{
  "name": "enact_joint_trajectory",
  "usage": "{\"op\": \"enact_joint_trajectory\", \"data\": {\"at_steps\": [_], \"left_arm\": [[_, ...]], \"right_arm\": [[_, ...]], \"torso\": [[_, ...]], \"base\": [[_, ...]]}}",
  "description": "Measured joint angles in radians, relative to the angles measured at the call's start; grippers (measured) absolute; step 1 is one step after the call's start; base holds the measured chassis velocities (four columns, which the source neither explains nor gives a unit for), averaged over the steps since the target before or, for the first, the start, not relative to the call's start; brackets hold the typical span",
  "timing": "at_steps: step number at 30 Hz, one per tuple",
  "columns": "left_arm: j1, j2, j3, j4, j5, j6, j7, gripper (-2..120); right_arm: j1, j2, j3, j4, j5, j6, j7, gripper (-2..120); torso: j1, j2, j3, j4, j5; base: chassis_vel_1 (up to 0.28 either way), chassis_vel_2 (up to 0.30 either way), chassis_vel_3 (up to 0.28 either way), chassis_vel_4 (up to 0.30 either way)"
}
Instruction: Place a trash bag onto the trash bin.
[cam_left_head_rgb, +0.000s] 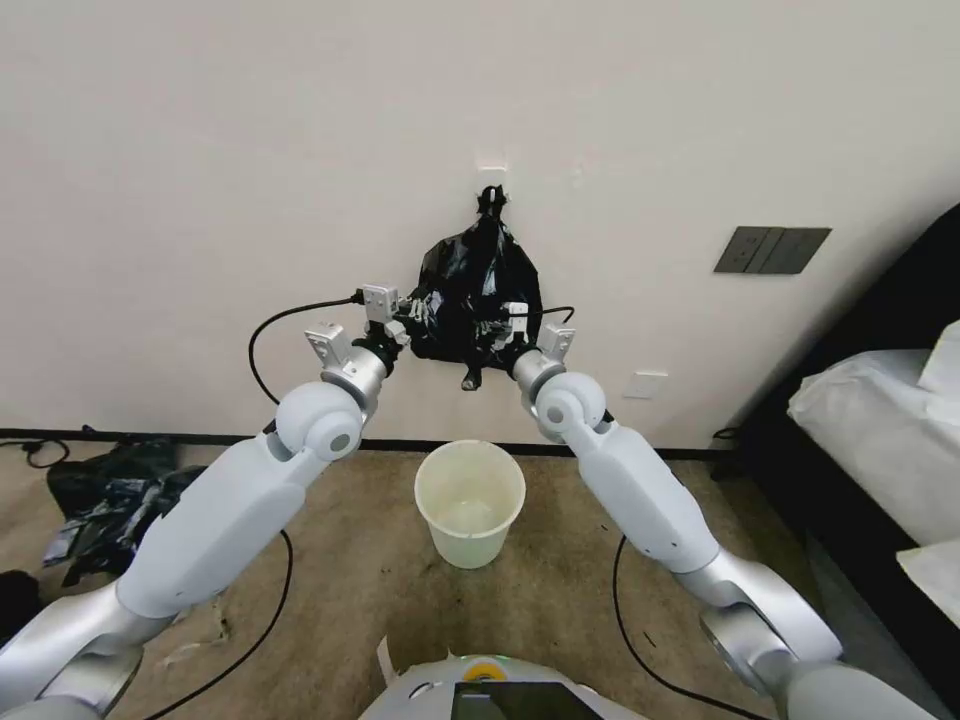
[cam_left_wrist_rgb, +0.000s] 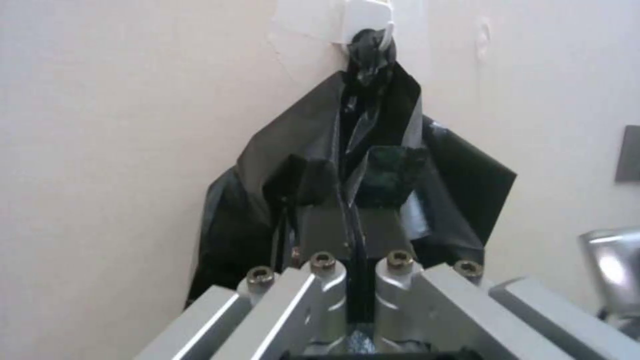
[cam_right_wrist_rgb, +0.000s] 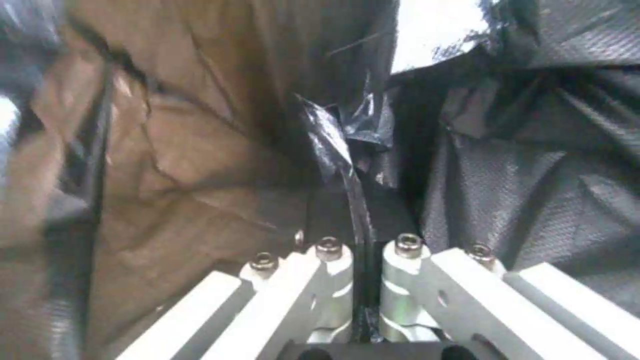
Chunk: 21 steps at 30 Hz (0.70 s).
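Two grippers pinch the trash bag where it hangs from a white wall hook, directly above the trash bin on the floor. Left gripper is clamped on the bag's left side, right gripper closed on film near its lower middle, a bit lower than the left. Bag's long axis runs vertically, hook down toward the bin, and the likely move is spreading its sides apart while it still hangs.
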Motion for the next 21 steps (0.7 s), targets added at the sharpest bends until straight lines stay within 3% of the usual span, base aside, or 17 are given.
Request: {"op": "enact_joint_trajectory", "data": {"at_steps": [8,11,18,21], "left_arm": [[0.066,0.012,-0.045,-0.016,0.0,-0.011,0.0,0],[0.129,0.025,-0.083,-0.049,0.002,-0.022,0.001,0],[0.176,0.02,-0.11,-0.075,0.018,-0.034,0.002,0],[0.225,0.01,-0.138,-0.113,0.039,-0.041,0.002,0]], "right_arm": [[-0.136,-0.049,0.132,0.148,0.123,0.05,-0.024,0],[-0.265,-0.105,0.249,0.307,0.28,0.115,-0.066,0],[-0.349,-0.13,0.293,0.395,0.296,0.121,-0.094,0],[-0.42,-0.137,0.303,0.439,0.243,0.119,-0.099,0]], "torso": [[0.0,0.0,0.0,-0.0003,0.0002],[0.0,0.0,0.0,-0.0005,0.0002],[0.0,0.0,0.0,-0.0003,0.0],[0.0,0.0,0.0,-0.0002,0.0003]], "base": [[0.0,0.0,0.0,0.0],[0.0,0.0,0.0,0.0],[0.0,0.0,0.0,0.0],[0.0,0.0,0.0,0.0]]}}
